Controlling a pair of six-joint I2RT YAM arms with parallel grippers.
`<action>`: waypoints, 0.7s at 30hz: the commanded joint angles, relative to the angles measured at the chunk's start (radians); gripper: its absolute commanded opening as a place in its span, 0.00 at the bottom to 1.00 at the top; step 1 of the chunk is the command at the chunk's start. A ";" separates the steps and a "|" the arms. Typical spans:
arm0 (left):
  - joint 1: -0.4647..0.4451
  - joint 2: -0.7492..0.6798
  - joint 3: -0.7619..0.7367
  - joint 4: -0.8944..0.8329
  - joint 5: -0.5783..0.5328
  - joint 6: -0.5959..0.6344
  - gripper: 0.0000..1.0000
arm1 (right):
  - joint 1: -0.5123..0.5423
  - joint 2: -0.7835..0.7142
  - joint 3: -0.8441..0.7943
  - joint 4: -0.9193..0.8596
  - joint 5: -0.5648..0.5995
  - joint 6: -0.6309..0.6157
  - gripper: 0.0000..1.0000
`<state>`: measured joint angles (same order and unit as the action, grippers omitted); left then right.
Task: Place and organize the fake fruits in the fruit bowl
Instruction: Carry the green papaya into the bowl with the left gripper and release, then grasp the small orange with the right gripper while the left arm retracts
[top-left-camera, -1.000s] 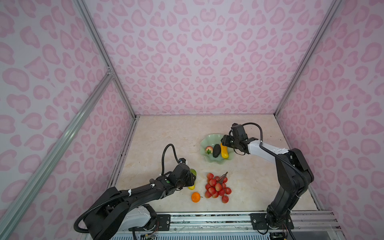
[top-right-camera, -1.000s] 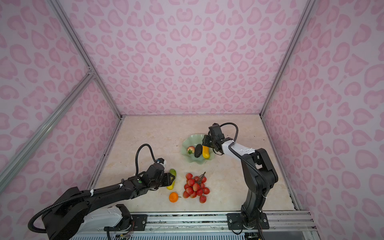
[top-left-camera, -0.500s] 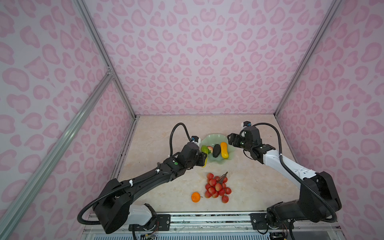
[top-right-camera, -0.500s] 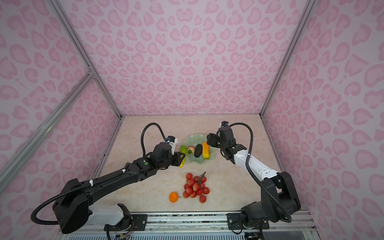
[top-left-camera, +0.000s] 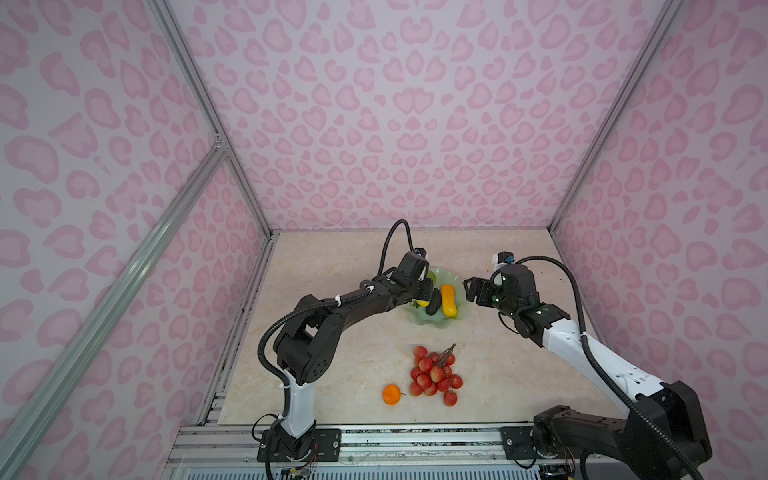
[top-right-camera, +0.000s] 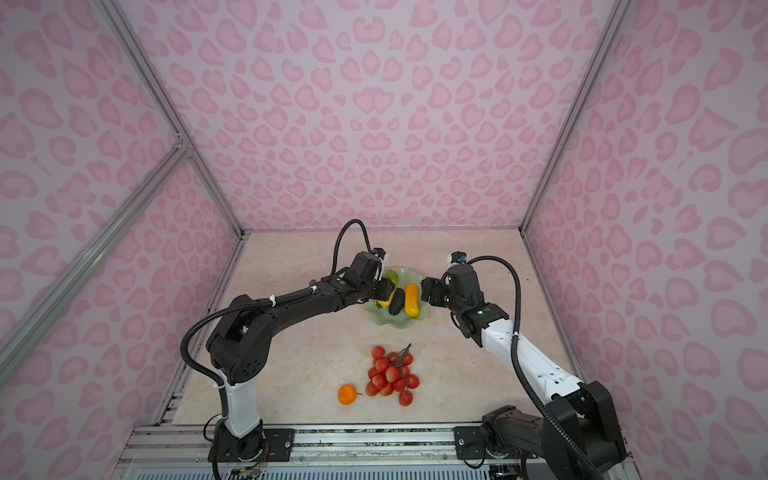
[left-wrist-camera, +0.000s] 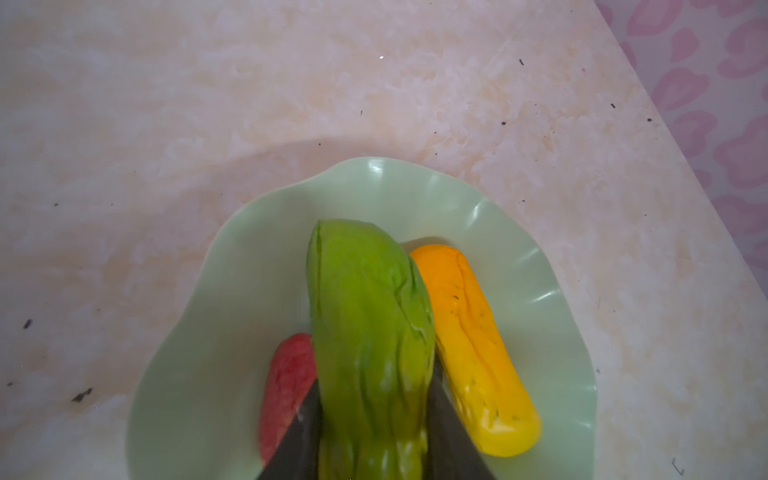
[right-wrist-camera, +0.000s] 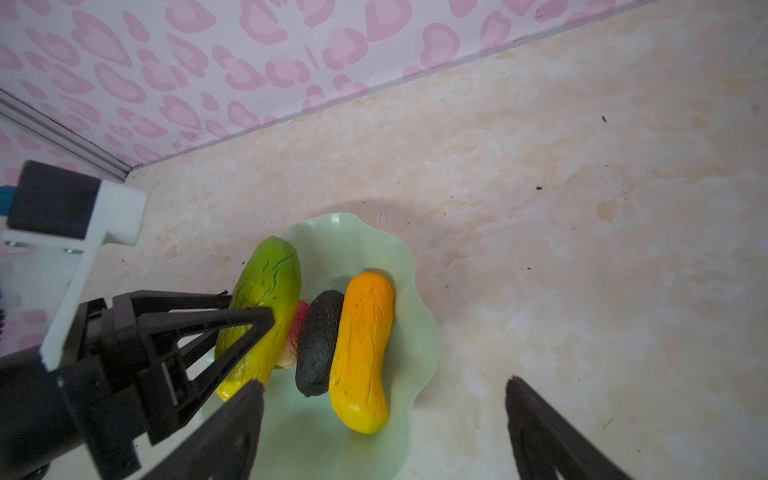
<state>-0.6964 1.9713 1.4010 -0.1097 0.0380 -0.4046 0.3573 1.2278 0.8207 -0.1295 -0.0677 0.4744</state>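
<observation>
L gripper (left-wrist-camera: 374, 378) clamps green fruit (left-wrist-camera: 365, 299) by its yellow end, so the far end hangs over the bowl (left-wrist-camera: 232, 291), prob. to drop left of avocado (right-wrist-camera: 318, 340). R gripper (top-left-camera: 471, 291), fingers wide & empty, hovers just right of bowl, out of the way. Orange (top-left-camera: 391, 394) & red bunch (top-left-camera: 434, 374) lie nearer, outside bowl.

Glossy sheen there on the fruit bowl (left-wrist-camera: 232, 291), and the orange-yellow oblong (right-wrist-camera: 363, 345) shines like smooth plastic. The green-yellow oblong (left-wrist-camera: 365, 324) looks waxy and creased; the avocado (right-wrist-camera: 318, 345) is matt and pebbly.
</observation>
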 joint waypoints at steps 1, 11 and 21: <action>0.003 0.011 0.009 0.010 0.050 -0.017 0.46 | 0.000 -0.004 -0.013 -0.019 0.006 -0.017 0.90; 0.008 -0.266 -0.046 0.048 -0.109 0.041 0.87 | 0.068 0.061 0.036 -0.039 -0.022 -0.054 0.86; 0.112 -0.800 -0.522 0.260 -0.437 0.000 0.96 | 0.405 0.188 0.145 -0.168 -0.095 -0.298 0.79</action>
<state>-0.6216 1.2705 0.9802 0.0647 -0.2634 -0.3668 0.6884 1.3914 0.9539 -0.2348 -0.1204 0.2924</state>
